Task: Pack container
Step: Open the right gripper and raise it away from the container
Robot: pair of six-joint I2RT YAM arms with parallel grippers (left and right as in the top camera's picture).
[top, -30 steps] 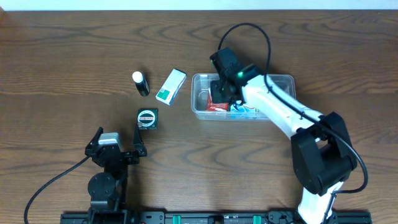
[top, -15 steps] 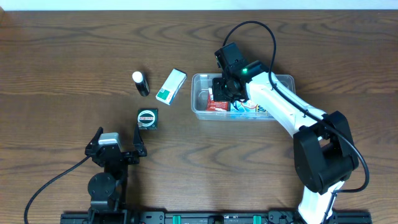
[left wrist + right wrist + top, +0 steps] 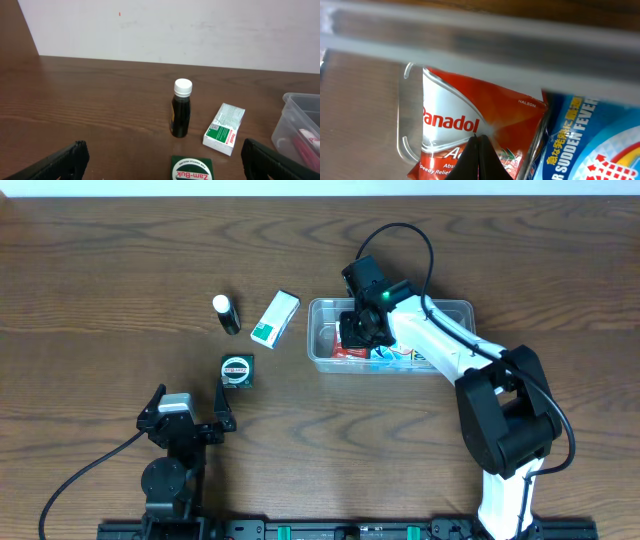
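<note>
The container is a clear plastic tub right of centre in the overhead view; its corner shows in the left wrist view and its rim in the right wrist view. Inside lie a red and white Panadol packet and a blue fever packet. My right gripper reaches into the tub's left end, shut, its tips together over the Panadol packet with nothing between them. My left gripper stands open near the front left, nothing between its fingers.
Left of the tub stand a dark bottle with a white cap, a green and white box and a green Zam-Buk box, the last just ahead of my left gripper.
My right gripper has shifted slightly over the tub's left end, staying shut. The left arm and the loose items have not moved.
</note>
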